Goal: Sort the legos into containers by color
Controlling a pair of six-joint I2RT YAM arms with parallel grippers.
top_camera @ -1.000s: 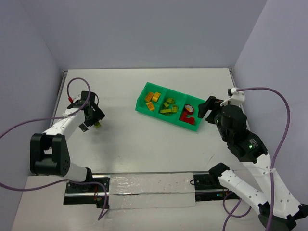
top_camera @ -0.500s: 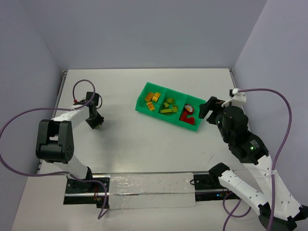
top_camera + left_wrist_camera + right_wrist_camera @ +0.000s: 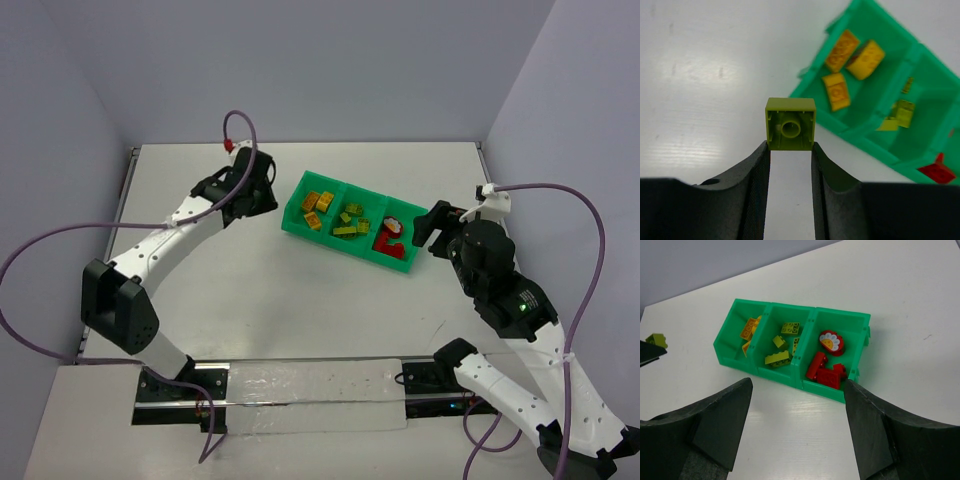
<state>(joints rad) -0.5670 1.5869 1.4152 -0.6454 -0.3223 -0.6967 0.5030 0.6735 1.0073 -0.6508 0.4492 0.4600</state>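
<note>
My left gripper (image 3: 790, 146) is shut on an olive-green lego (image 3: 790, 124), held underside up above the table just left of the green tray (image 3: 865, 143). The top view shows this gripper (image 3: 262, 196) beside the tray's left end (image 3: 292, 212). Of the tray's three containers, the left one holds yellow-orange legos (image 3: 749, 328), the middle one olive-green legos (image 3: 777, 358) and the right one red legos (image 3: 827, 372). My right gripper (image 3: 432, 226) hangs open right of the tray, with nothing between its fingers (image 3: 725, 420).
A round red piece with a white flower face (image 3: 830, 341) lies in the red compartment. A metal rail (image 3: 300, 395) runs along the table's near edge. Walls close the back and both sides. Purple cables (image 3: 560, 190) loop off both arms.
The left gripper closed on the olive-green lego at the table's left side. It then carried it up and right to the tray's left end. The right arm stayed still.
</note>
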